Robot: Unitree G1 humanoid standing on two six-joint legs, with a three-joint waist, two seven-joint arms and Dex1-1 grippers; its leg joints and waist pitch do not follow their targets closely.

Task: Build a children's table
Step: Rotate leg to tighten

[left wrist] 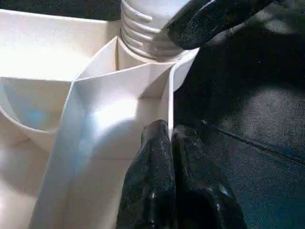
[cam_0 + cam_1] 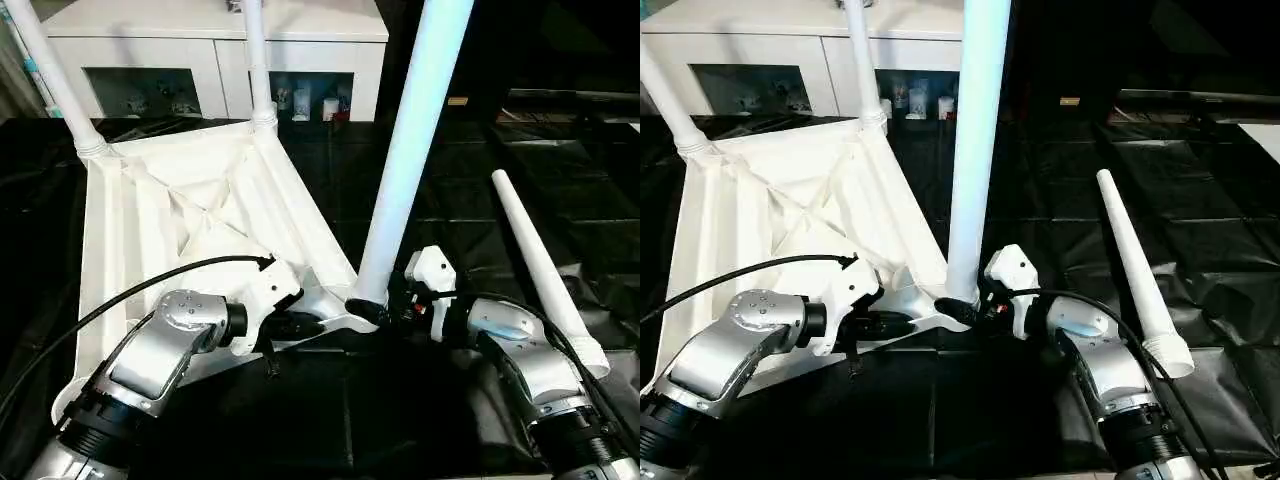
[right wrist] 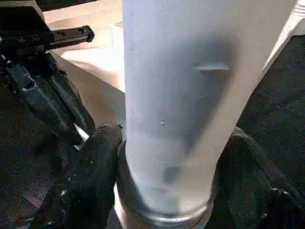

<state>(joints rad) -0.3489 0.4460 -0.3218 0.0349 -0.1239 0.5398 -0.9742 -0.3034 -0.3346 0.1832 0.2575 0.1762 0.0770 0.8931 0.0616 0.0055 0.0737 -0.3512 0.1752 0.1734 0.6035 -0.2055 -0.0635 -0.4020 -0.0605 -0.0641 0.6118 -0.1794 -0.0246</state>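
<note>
Two grippers work the nearest corner of the upturned table top (image 2: 190, 205), which lies ribs-up on black sheeting (image 2: 420, 180). The left gripper (image 1: 169, 143), fingers pinched shut on the thin rim wall, steadies that corner; the right gripper (image 3: 167, 191) stands with a finger on either side of the base of the third leg (image 2: 415, 140), which rises upright from the corner socket (image 1: 143, 57). Step in hand, as I judge it: seating this leg. The next move likely calls for twisting or pressing it home while the left holds the top still. The left wrist view shows the ridged collar at the socket mouth; the head views hide it behind the fingers. Further out, a fourth leg (image 2: 545, 265) lies loose on the sheeting to the right. Two legs (image 2: 258, 60) already stand in the far corners, before a white cabinet (image 2: 215, 45).
</note>
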